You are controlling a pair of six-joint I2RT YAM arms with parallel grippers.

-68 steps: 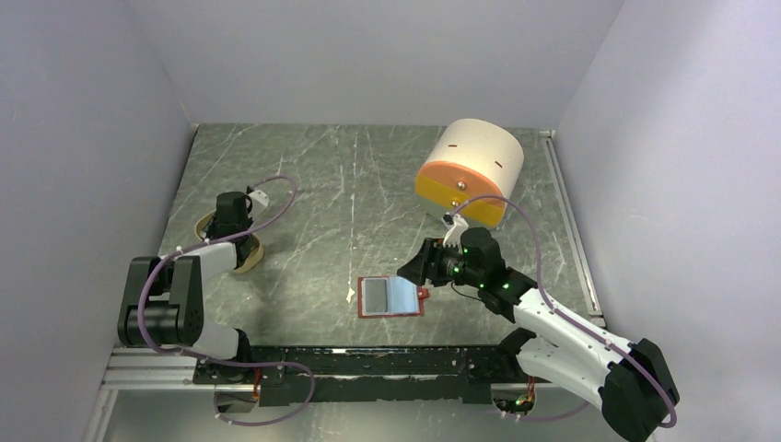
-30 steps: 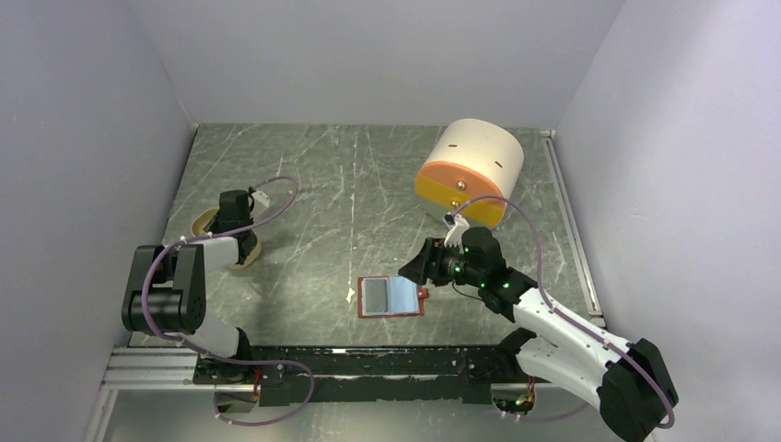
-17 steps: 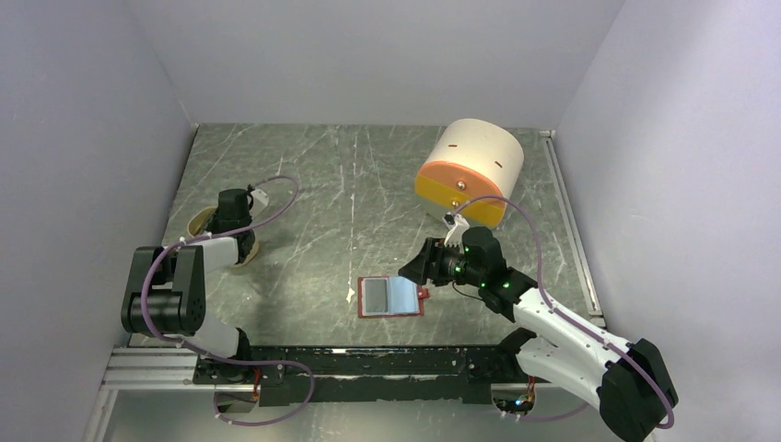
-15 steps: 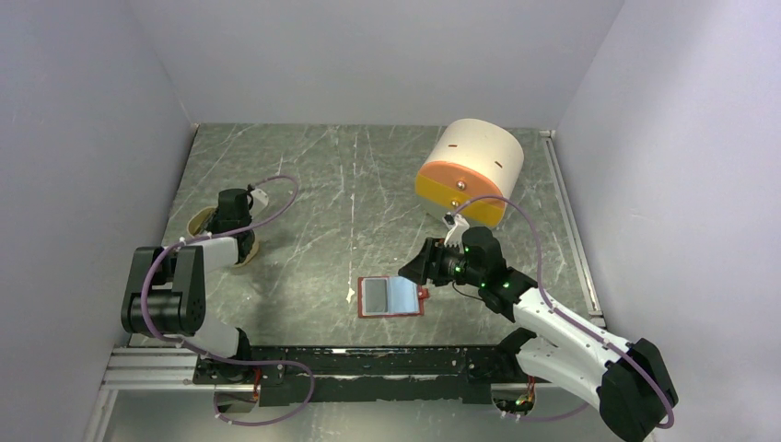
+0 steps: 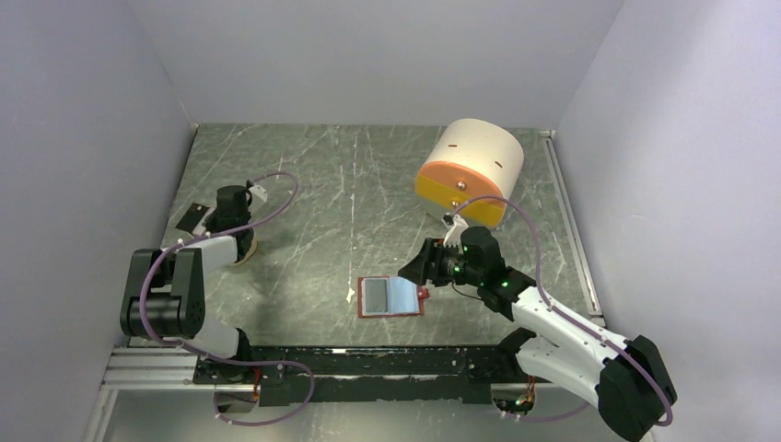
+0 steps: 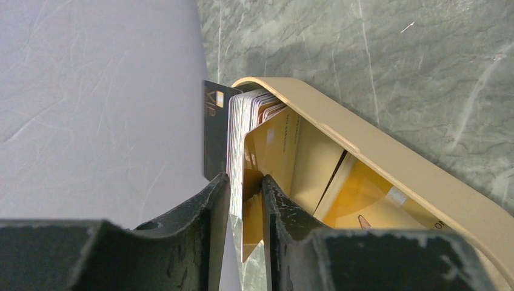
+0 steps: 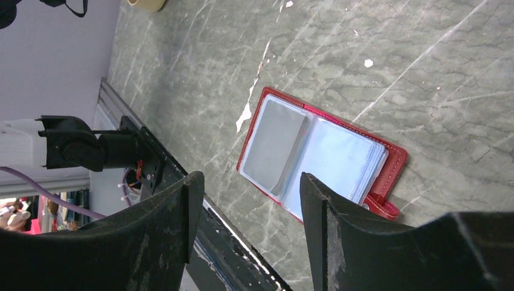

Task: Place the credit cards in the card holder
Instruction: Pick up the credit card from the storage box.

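A cream-and-orange cylinder (image 5: 472, 170) lies beyond the open card holder (image 5: 390, 296).

Left hand (image 6: 244, 182) has pinched in on the credit cards (image 6: 239, 121) in the tray (image 6: 363, 145), and 1 dark card (image 5: 193, 218) now sticks out past it.

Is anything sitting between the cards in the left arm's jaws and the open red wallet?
Nothing visible does. The grey marble tabletop between the stack of credit cards in the beige oval tray and the open red leather wallet is bare; the right gripper hovers by the wallet, jaws open.
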